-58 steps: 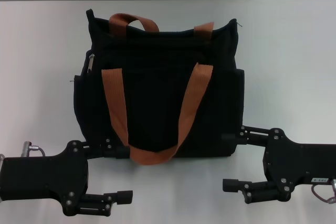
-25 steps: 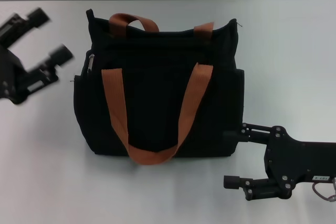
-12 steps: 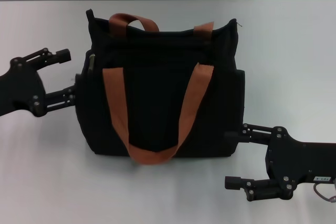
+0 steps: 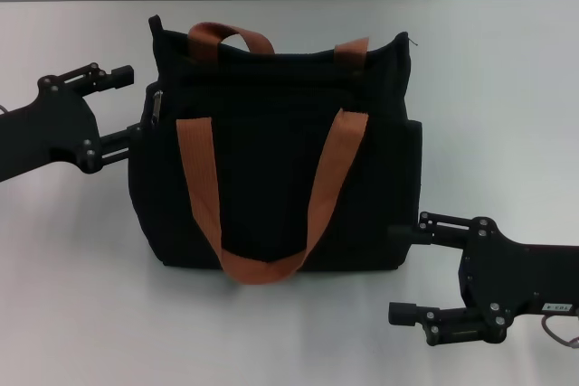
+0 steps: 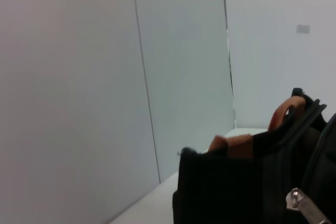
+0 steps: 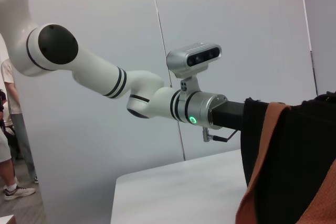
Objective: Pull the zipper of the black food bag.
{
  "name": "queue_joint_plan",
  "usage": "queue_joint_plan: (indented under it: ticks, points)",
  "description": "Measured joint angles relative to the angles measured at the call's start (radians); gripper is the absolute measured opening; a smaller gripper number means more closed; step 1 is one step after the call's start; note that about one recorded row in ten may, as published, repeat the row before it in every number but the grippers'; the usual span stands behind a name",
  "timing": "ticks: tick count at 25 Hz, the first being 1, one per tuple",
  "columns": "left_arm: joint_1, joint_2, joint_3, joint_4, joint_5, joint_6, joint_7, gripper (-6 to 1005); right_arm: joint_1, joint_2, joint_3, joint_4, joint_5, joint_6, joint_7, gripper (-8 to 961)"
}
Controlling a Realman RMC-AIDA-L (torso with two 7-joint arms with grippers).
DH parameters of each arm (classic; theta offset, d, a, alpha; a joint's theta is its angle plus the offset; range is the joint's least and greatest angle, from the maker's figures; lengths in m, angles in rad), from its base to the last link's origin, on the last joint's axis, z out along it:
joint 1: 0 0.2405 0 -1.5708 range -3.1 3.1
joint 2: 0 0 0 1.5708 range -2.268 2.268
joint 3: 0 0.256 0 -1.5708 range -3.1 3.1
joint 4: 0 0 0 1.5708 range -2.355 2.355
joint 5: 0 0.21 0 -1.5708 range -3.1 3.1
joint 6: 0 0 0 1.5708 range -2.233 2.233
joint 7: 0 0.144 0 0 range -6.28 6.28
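Observation:
The black food bag [image 4: 280, 160] stands on the white table with two orange-brown straps [image 4: 204, 187]. Its silver zipper pull [image 4: 156, 106] hangs at the bag's upper left side. My left gripper [image 4: 127, 106] is open right beside that side, its fingertips one above and one below the pull's height, just short of the pull. The left wrist view shows the pull [image 5: 305, 207] close up against the bag [image 5: 231, 182]. My right gripper [image 4: 403, 270] is open and empty by the bag's front right corner.
The white table [image 4: 507, 97] stretches to both sides of the bag, with a grey wall behind it. In the right wrist view the left arm [image 6: 131, 95] reaches to the bag [image 6: 299, 145] from across the table.
My left arm has swung from the table's front edge out to the left, then in to the bag's left side by the zipper pull. The right arm has barely moved.

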Motion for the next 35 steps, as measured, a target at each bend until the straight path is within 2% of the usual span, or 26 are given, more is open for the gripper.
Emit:
queue_joint_plan:
  ticks: [6, 10, 18, 23, 27, 29, 33, 35]
  points:
    - [0.004, -0.031, -0.073, 0.000, -0.006, 0.003, 0.078, 690, 0.003, 0.000, 0.010, 0.004, 0.002, 0.000, 0.002, 817]
    - [0.005, -0.033, -0.078, 0.000, -0.006, 0.011, 0.086, 627, 0.004, 0.000, 0.016, 0.005, 0.002, 0.000, 0.002, 817]
    - [0.008, -0.032, -0.083, 0.000, -0.010, 0.063, 0.088, 215, 0.004, 0.001, 0.024, 0.006, 0.003, -0.002, 0.003, 816]
    - [0.021, -0.032, -0.083, 0.001, -0.035, 0.113, 0.093, 22, 0.015, 0.003, 0.068, 0.010, 0.026, -0.076, 0.019, 816]
    - [0.034, -0.037, -0.083, 0.004, -0.066, 0.136, 0.119, 21, 0.030, 0.001, 0.079, 0.025, 0.106, -0.127, 0.090, 817]
    - [0.040, -0.044, -0.083, 0.004, -0.086, 0.141, 0.136, 21, 0.051, -0.001, 0.079, 0.028, 0.160, -0.135, 0.192, 816]
    - [0.039, -0.059, -0.083, 0.007, -0.095, 0.150, 0.153, 21, 0.150, -0.003, 0.082, 0.019, 0.209, -0.120, 0.468, 816]
    - [0.036, -0.060, -0.082, 0.009, -0.095, 0.150, 0.153, 22, 0.173, -0.004, 0.082, 0.015, 0.211, -0.115, 0.510, 817]
